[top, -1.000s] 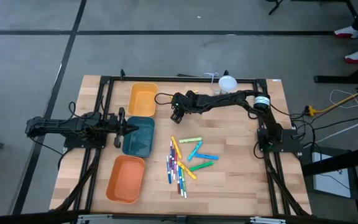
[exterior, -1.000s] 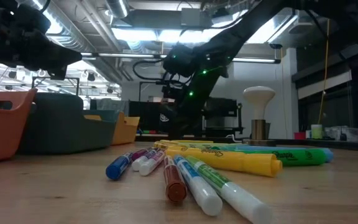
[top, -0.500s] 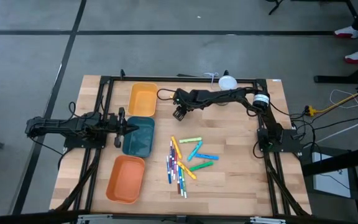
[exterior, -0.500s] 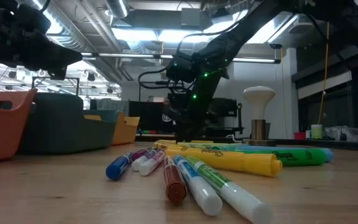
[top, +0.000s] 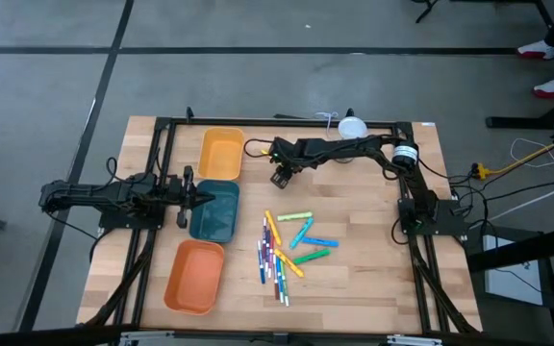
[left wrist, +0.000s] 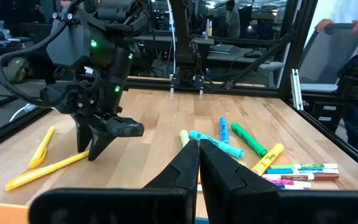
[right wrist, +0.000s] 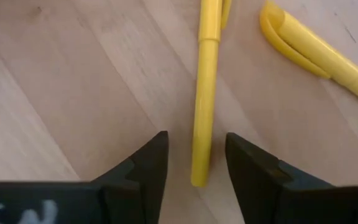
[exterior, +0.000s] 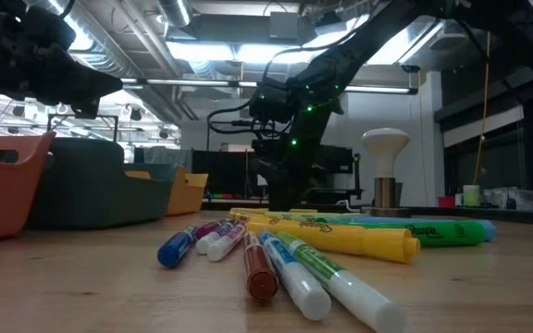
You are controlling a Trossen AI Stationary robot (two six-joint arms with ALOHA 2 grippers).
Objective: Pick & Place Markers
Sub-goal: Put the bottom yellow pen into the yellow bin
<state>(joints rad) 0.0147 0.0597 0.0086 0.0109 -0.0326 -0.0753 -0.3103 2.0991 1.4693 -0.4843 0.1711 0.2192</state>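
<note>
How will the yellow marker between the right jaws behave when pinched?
Probably stiff: the yellow marker lies dead straight on the table. Likely light, being thin plastic. Its round, smooth barrel may roll or slip, since the right gripper straddles only its end, jaws open.

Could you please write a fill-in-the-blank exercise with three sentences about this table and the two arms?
1. The right pincer has a slim ____ marker lying between its two fingers.
2. Between the yellow tray and the orange tray lies the ____ tray.
3. The left pincer is ____ and holds nothing.

Missing words: yellow; teal; shut
</note>
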